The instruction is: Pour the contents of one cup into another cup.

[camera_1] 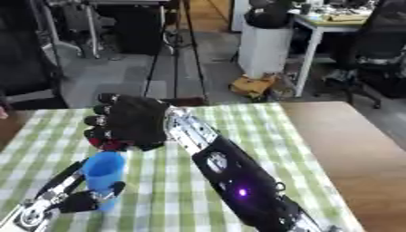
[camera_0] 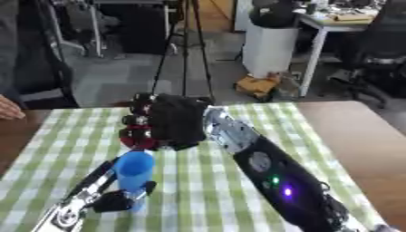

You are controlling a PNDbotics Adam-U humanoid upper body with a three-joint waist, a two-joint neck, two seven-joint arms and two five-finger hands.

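Observation:
A blue cup [camera_0: 135, 168] stands upright at the lower left of the checked cloth, with my left hand [camera_0: 111, 200] curled round its lower part from the near side. Behind it is a red cup [camera_0: 136, 139], mostly hidden by my right hand [camera_0: 178, 120]. That hand reaches across from the lower right, its back toward the camera and its fingers wrapped round the red cup. The contents of the red cup are hidden.
A green-and-white checked cloth [camera_0: 198, 181] covers the wooden table [camera_0: 357, 136], which shows bare on the right. A person's hand [camera_0: 6, 108] rests at the far left edge. A tripod [camera_0: 186, 50], a white bin and office furniture stand beyond the table.

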